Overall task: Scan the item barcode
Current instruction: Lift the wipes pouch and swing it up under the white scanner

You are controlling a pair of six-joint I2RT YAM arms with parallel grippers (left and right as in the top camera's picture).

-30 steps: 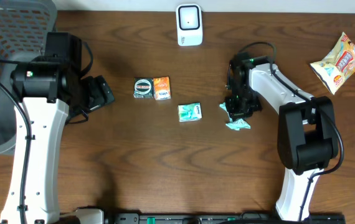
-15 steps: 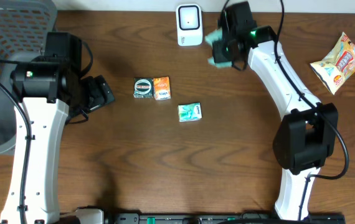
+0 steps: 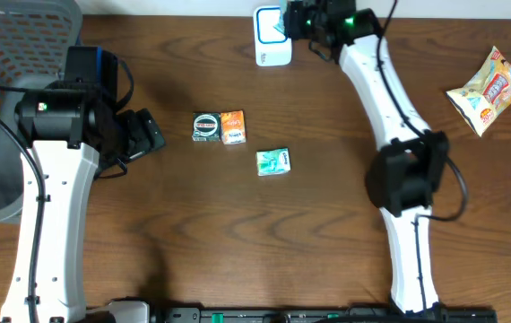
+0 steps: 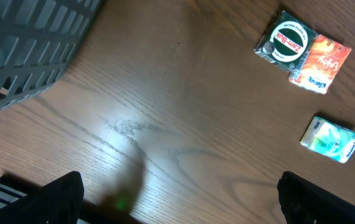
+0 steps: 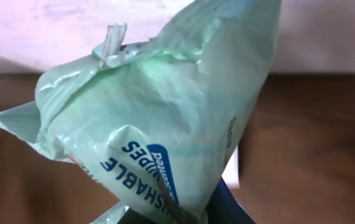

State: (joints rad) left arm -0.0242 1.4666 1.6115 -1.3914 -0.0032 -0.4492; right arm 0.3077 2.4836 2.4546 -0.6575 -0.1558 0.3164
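- Overhead: green packet (image 3: 291, 20) is now at the top centre of the frame, just beside the upper right edge of the white scanner (image 3: 272, 40). It appears to overlap that corner.
- A second ago it lay on the table (image 3: 345, 251) right of centre with the right gripper (image 3: 309, 20) down on it. Half a second ago it was airborne, right of the scanner. So it has been lifted, carried up-frame and brought in on the scanner.
- Right gripper is clamped nearly closed on the packet, holding it by a thin pinch of film. The arm is stretched far toward the top edge.
- Right wrist view: packet (image 5: 165, 112) fills the frame, crumpled, with blue print facing the camera. No barcode shows on that face, so I can't tell which side faces the scanner.
- Read: pick and transport are done and this is the presentation step. The scan isn't confirmed, and the packet may need tilting or shifting left over the scanner window.
- Risk: the soft film droops, so a creased code may not read.
- Left gripper (image 4: 177, 186) is at full spread with nothing between the fingers. It is parked at the left of the frame and hasn't moved over the last second.
- The other items haven't moved: square dark-green box touching the orange box (image 3: 233, 126) at centre left, small green pack (image 3: 273, 161) below them, snack bag (image 3: 489, 90) at far right, and grey basket (image 3: 13, 36) at upper left.
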